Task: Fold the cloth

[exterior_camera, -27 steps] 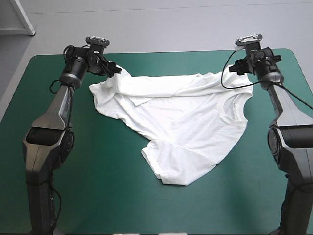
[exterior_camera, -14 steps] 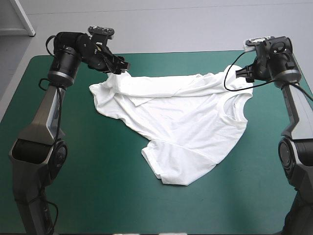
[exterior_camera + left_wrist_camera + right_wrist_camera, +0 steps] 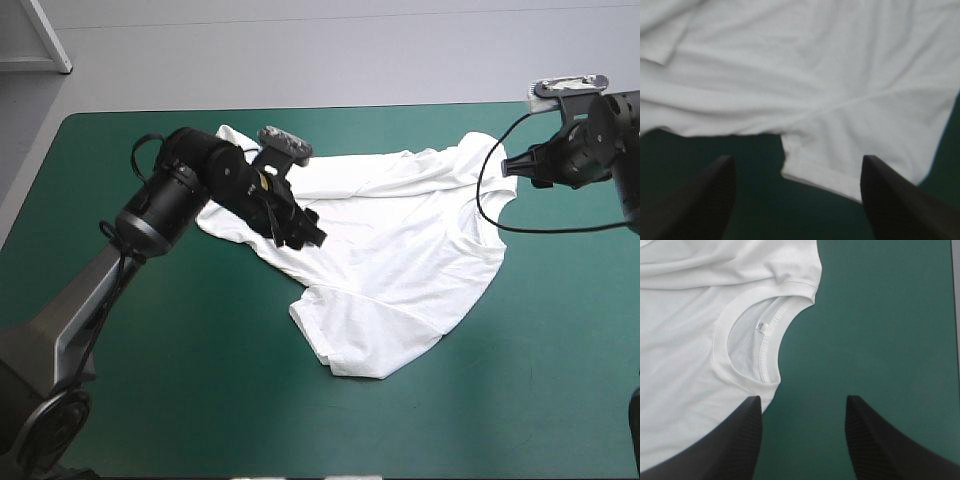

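The white T-shirt [image 3: 390, 250] lies partly spread across the table's middle, with one part doubled over toward the near edge. Its collar [image 3: 747, 340] shows in the right wrist view. My left gripper [image 3: 305, 235] hovers over the shirt's left part, open; in the left wrist view [image 3: 797, 159] its black fingers stand wide apart above a shirt edge [image 3: 815, 170], holding nothing. My right gripper [image 3: 508, 165] hangs at the shirt's far right corner, open [image 3: 804, 399], with the collar just ahead of one finger and bare cover between the fingers.
The teal-green cover [image 3: 200, 400] shows all around the shirt, widest toward the near edge and the left side. The table's far edge [image 3: 400, 106] runs just beyond the shirt.
My left gripper has left the shirt's far left corner and swung inward over the shirt. That corner now is less hidden. My right gripper has drawn off to the right.
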Available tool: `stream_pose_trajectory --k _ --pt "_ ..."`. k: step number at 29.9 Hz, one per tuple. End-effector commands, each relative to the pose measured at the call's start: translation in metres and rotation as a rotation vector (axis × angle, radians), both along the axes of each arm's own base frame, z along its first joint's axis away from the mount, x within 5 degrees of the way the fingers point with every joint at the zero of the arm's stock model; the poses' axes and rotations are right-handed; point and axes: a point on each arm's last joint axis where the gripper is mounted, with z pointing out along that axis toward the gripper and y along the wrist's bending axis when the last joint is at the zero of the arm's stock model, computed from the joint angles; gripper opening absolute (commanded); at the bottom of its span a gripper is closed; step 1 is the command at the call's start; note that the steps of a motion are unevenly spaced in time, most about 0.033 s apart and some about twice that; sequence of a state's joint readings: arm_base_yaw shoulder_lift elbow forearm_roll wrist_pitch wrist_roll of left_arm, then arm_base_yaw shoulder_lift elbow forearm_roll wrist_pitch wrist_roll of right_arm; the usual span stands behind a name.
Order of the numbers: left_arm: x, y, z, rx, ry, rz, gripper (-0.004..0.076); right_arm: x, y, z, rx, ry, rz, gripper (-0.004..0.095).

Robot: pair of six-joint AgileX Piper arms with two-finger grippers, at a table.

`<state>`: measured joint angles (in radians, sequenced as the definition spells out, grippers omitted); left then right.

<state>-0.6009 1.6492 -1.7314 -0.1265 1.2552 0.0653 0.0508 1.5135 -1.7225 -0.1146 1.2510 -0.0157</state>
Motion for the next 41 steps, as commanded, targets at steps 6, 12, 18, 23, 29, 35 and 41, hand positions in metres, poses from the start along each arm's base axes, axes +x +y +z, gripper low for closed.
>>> stream_pose_trajectory --k 6,12,18,23,29,35,41 --pt "-0.088 -0.025 -0.021 0.086 0.050 -0.088 0.0514 -0.041 -0.008 0.023 -0.036 -0.144 -0.001 0.0474" --pt "-0.120 -0.065 -0.064 0.090 0.046 -0.216 0.0516 -0.039 -0.007 0.020 -0.030 -0.140 0.000 0.0471" --pt "-0.113 -0.092 -0.102 0.115 0.079 -0.224 0.0517 -0.039 -0.006 0.020 -0.020 -0.142 0.003 0.0471" --pt "-0.105 -0.109 -0.141 0.175 0.137 -0.230 0.0517 -0.039 -0.005 0.020 -0.006 -0.142 0.007 0.0471" --pt "-0.100 -0.117 -0.161 0.191 0.156 -0.227 0.0408 -0.029 -0.004 0.016 -0.006 -0.159 0.012 0.0471" --pt "-0.102 -0.118 -0.162 0.187 0.176 -0.222 -0.0006 0.009 -0.003 -0.011 -0.016 -0.120 0.019 0.0471" --pt "-0.103 -0.117 -0.162 0.190 0.197 -0.218 -0.0008 0.059 -0.015 -0.052 0.016 -0.052 -0.017 0.0471"
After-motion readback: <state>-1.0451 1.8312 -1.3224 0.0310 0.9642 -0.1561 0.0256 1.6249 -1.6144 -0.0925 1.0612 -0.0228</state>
